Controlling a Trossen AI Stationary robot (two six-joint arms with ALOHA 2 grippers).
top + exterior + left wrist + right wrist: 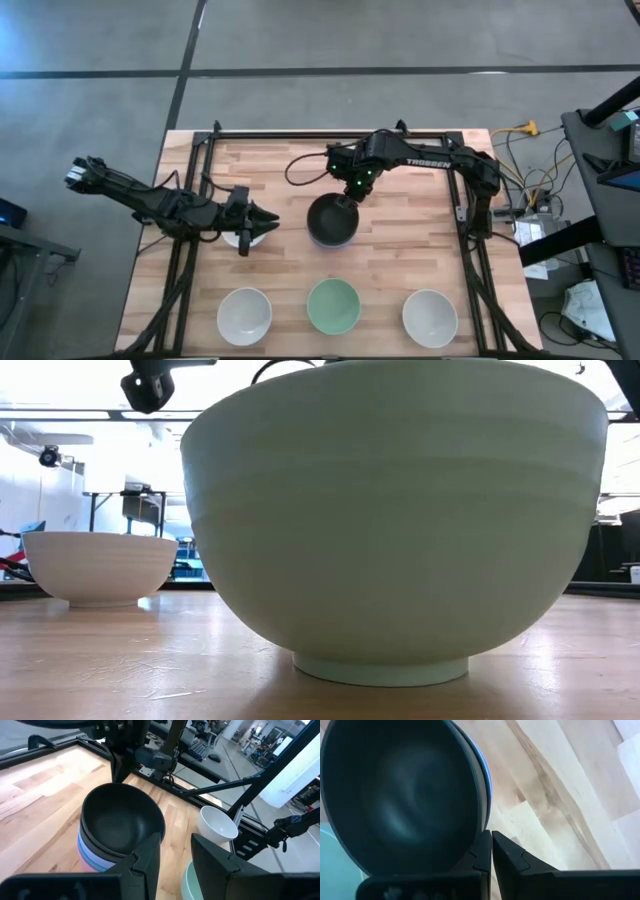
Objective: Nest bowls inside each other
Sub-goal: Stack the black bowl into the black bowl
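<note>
A stack of nested bowls stands mid-table, a black one on top, with blue, lavender and pink rims below. My right gripper, shut, hangs at the stack's far rim. My left gripper is only slightly open and holds nothing. It hovers left of the stack, above a white bowl that rests on the table, partly hidden under it. Along the near edge stand a white bowl, a mint green bowl and another white bowl. My right gripper's shut fingers point down right beside the far rim of the top black bowl. I cannot tell whether they touch it.
Black frame rails run along the table's left, far and right sides. The mint green bowl fills the low view, with a white bowl to its left. Bare wood lies right of the stack.
</note>
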